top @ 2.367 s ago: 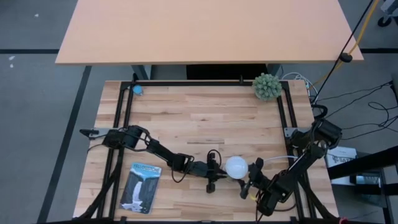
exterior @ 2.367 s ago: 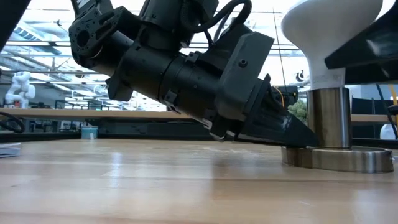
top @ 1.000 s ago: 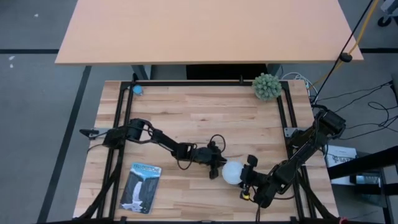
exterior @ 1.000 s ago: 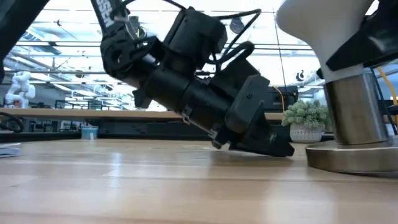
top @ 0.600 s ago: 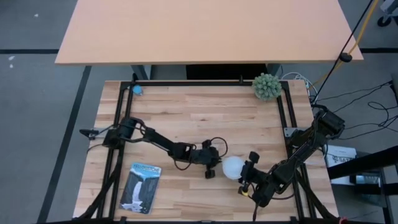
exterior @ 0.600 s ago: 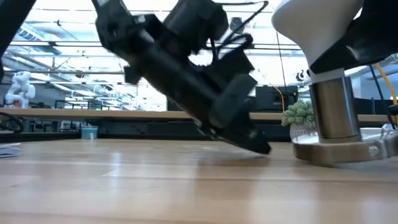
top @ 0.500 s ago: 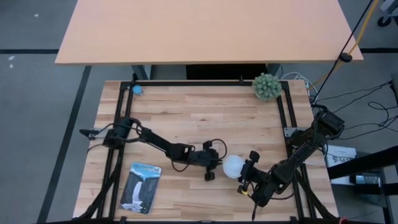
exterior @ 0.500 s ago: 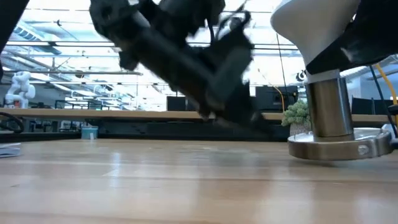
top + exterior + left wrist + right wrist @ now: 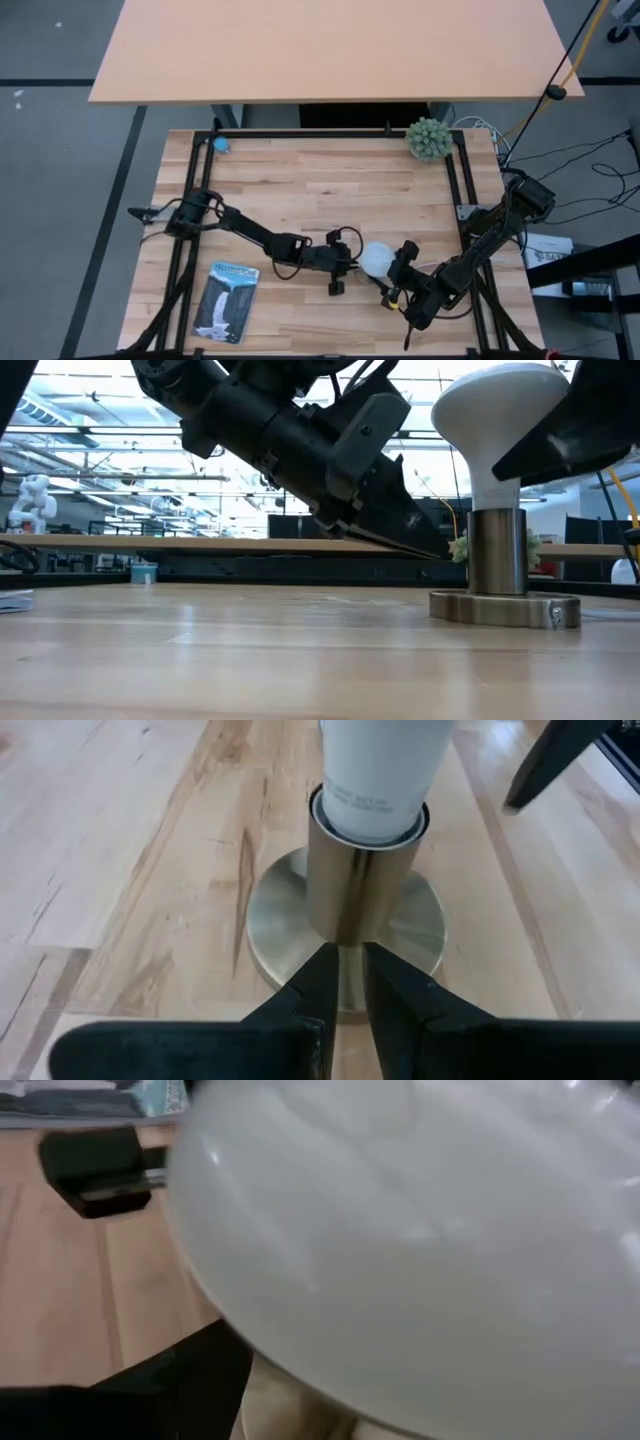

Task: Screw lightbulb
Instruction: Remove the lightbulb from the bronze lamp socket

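Note:
The white lightbulb (image 9: 377,258) stands upright with its grey neck (image 9: 385,765) in a brass socket (image 9: 497,550). The socket's round base (image 9: 505,608) lies flat on the wooden table. My left gripper (image 9: 346,965) comes from the table's left, slanting down, and is shut to a narrow slit. Its tips are in the air just left of the socket (image 9: 360,890), about halfway up it, with nothing between them. My right gripper (image 9: 398,270) is open at the bulb's right, and the globe (image 9: 420,1230) fills its wrist view. One of its fingers (image 9: 180,1380) shows beside the globe. My left gripper has its shut fingertips (image 9: 440,550) just left of the socket, about halfway up it; I cannot tell whether they touch the brass. My right gripper has a finger (image 9: 560,435) along the globe's right side; I cannot tell whether it touches the glass.
A blue-and-white package (image 9: 225,300) lies near the table's front left. A small potted plant (image 9: 428,138) stands at the far right corner and a small blue object (image 9: 221,144) at the far left. Bare wood lies between them, and a black frame borders the table.
My left gripper has risen off the table top and moved a little toward the table's far edge; its tips now stand at the socket. The lamp's base was tipped and partly off the table; it now lies flat, a little farther toward the far edge.

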